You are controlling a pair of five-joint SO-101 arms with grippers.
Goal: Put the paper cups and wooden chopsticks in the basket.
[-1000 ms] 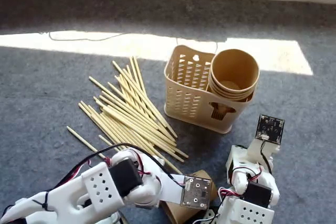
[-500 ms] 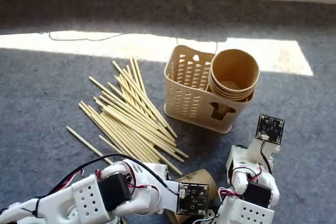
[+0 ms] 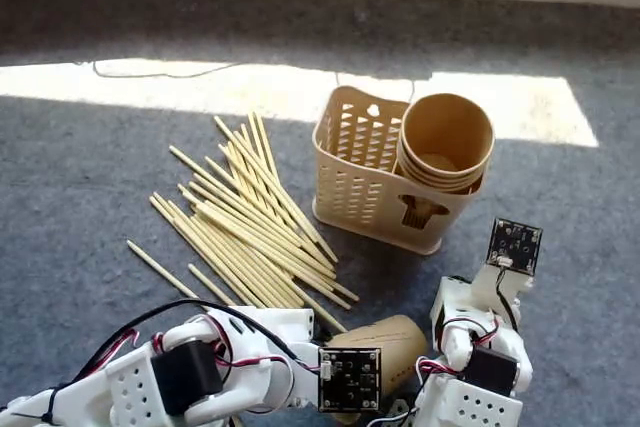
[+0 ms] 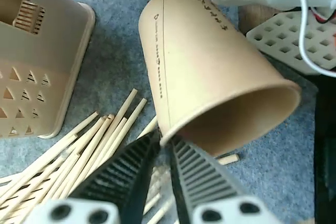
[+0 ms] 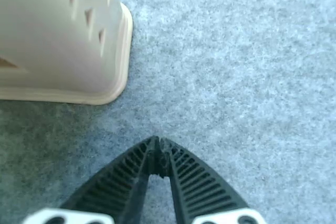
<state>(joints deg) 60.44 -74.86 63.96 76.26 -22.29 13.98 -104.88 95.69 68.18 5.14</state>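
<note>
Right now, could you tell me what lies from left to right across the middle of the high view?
wooden chopsticks → basket → stacked paper cups, standing in the basket's right end.

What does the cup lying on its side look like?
The cup is plain brown paper, wider at its open mouth than at its base, with a thin seam line and small dark print on its wall. It looks empty. It lies on its side on the grey carpet, beside the chopsticks, and one stick end pokes out from under it. The left gripper pinches its rim between closed fingers.
</note>
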